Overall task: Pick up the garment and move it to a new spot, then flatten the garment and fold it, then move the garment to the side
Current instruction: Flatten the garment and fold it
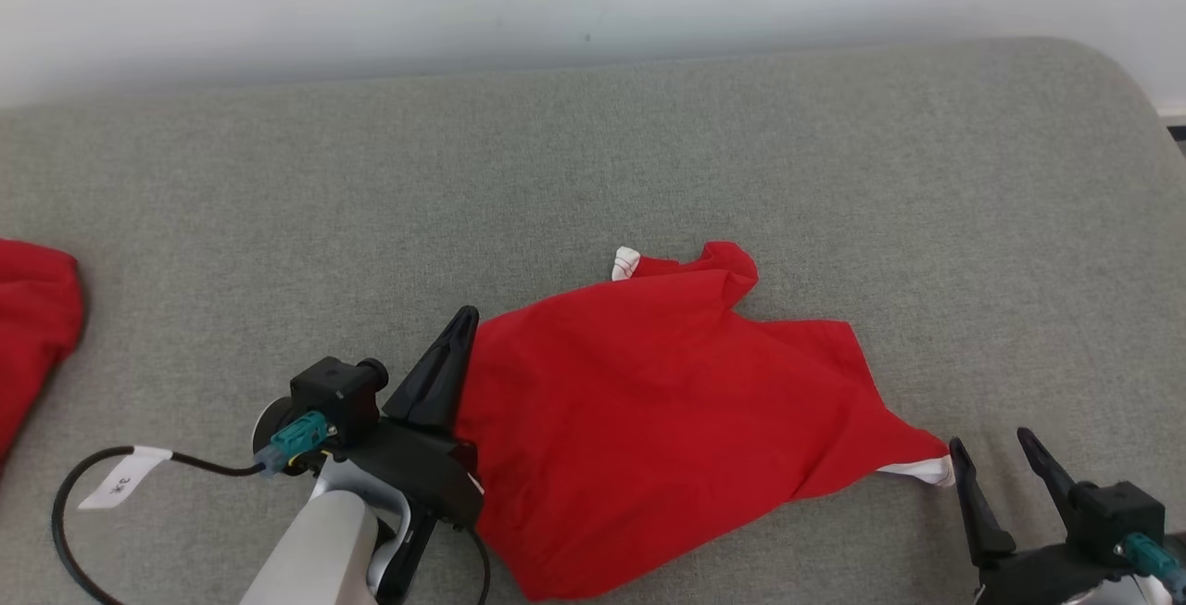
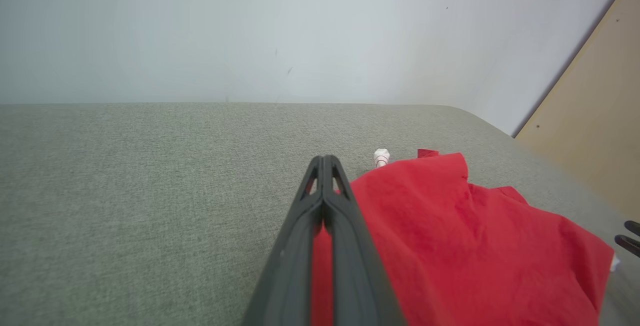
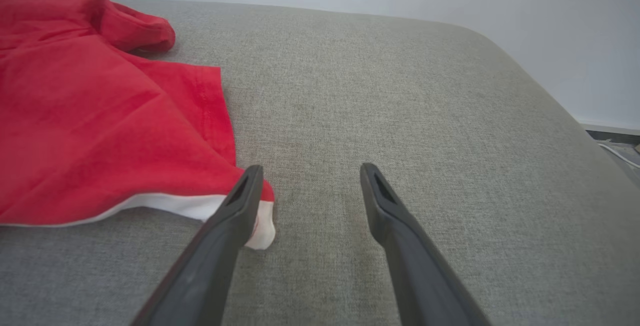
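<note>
Garment (image 1: 667, 401): red with white trim, rumpled and half spread near the front middle of the grey fabric surface (image 1: 834, 170); white-hemmed corner (image 3: 262, 231) pointing toward the right gripper (image 1: 990, 443).
Left gripper (image 1: 460, 322): fingers together, pinched on the garment's left edge, with red cloth visible between them in the left wrist view.
Right gripper: fingers apart, holding nothing; low over the surface just beside the white-hemmed corner, one finger overlapping it in the right wrist view.
Other cloth: second red cloth (image 1: 32, 327) at the far left, well apart.
Step in hand: probably flattening, with one edge held and the opposite one not yet taken.
Next move: calls for sliding the right gripper onto the white-hemmed corner, closing on it, then drawing both edges apart to pull out the wrinkles.
Risk: a loose, single-layer pinch, or dragging the whole garment instead of stretching it.
</note>
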Motion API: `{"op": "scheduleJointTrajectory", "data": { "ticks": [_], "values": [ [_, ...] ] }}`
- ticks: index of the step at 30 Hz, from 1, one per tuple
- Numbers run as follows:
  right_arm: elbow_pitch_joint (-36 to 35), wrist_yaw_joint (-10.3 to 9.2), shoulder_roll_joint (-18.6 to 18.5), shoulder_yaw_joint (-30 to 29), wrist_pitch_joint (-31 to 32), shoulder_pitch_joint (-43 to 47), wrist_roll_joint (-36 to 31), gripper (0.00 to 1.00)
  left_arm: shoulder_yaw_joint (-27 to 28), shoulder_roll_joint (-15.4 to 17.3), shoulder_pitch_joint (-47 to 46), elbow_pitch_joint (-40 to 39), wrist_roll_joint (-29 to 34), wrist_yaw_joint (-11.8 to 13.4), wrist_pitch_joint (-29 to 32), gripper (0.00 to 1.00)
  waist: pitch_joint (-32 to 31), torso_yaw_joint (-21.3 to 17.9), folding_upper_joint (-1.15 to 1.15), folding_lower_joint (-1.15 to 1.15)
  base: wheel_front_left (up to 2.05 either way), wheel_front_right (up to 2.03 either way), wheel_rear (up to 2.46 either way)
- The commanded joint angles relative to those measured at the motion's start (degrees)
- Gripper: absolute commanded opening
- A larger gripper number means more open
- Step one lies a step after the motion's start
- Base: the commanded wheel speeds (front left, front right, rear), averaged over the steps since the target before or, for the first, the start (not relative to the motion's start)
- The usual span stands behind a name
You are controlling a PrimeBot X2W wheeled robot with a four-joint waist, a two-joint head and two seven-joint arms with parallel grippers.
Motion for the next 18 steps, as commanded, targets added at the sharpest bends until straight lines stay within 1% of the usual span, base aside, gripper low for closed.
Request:
{"op": "scheduleJointTrajectory", "data": {
  "ticks": [1, 6, 15, 17, 18],
  "values": [
    [-0.25, -0.06, 0.25, 0.24, -0.04, -0.83, 0.34, 1.00, 0.23, 0.12, -0.74, 0.51, 0.41, 0.02, -0.21, 0.00, 0.78, -0.21, 0.00, -0.01, 0.00, 0.00, 0.00],
    [-0.21, -0.06, 0.44, 0.24, -0.04, -1.57, 0.67, 1.00, -0.79, 0.11, -1.93, 1.34, -0.18, 0.02, -0.21, 0.00, 1.62, -0.21, 0.00, -0.01, 0.00, 0.00, 0.00],
    [0.51, -0.07, 0.79, 0.29, -0.04, -1.31, 0.99, 1.00, -3.53, 0.14, -1.97, 4.18, -3.97, 0.03, -0.21, 0.00, 1.02, 1.14, 0.00, -0.01, 0.00, 0.00, 0.00],
    [0.57, -0.06, 0.87, 0.34, -0.04, -1.07, 1.06, 1.00, -4.25, 0.45, -2.22, 4.74, -5.15, 0.03, -0.21, 1.00, 0.66, 1.48, 0.00, -0.01, 0.00, 0.00, 0.00],
    [0.65, -0.06, 0.91, 0.31, -0.04, -0.93, 1.07, 1.00, -4.93, 0.61, -2.23, 5.26, -5.95, 0.02, -0.21, 1.00, 0.46, 1.65, 0.00, -0.01, 0.00, 0.00, 0.00]
  ]
}}
